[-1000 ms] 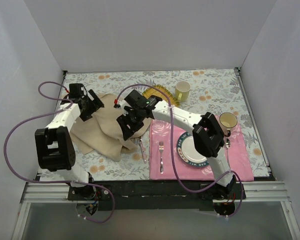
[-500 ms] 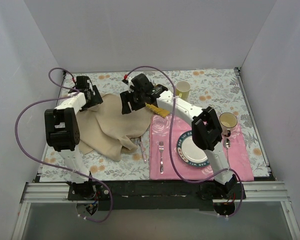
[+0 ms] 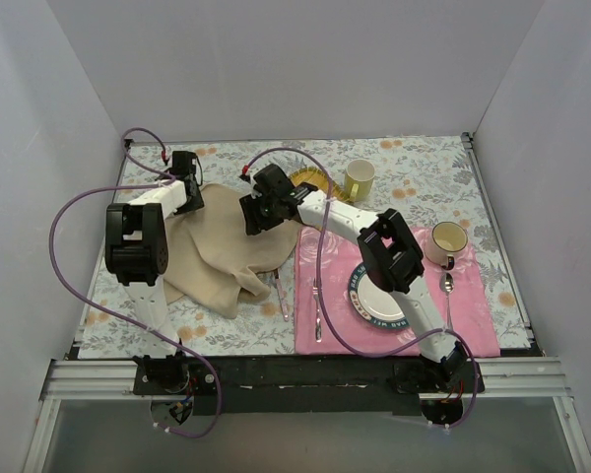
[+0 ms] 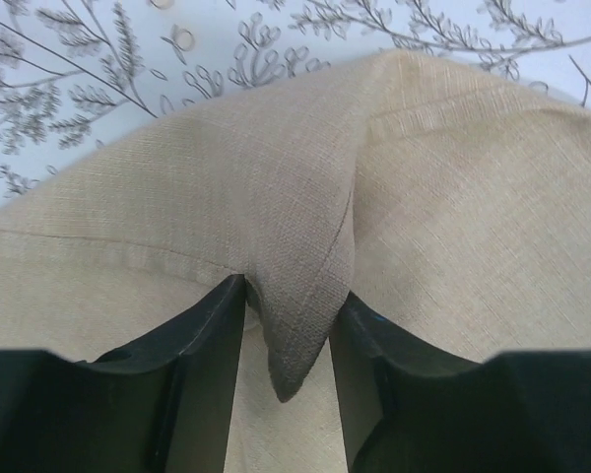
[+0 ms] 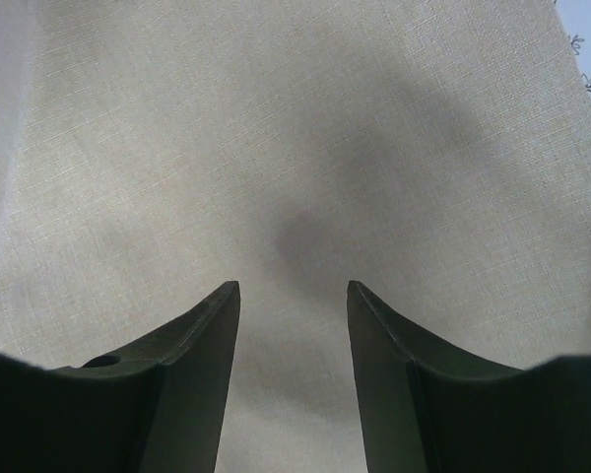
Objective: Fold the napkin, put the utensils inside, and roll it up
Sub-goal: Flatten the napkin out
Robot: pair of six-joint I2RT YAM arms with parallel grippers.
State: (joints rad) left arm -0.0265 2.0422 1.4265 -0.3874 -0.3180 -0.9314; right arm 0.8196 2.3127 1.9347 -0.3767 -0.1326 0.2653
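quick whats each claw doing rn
left claw: closing on a fold of the napkin
right claw: open above the napkin, holding nothing

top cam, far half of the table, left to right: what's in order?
left claw → right claw → yellow woven basket → pale yellow mug → cream cup. The napkin is left out because it spreads under both claws.
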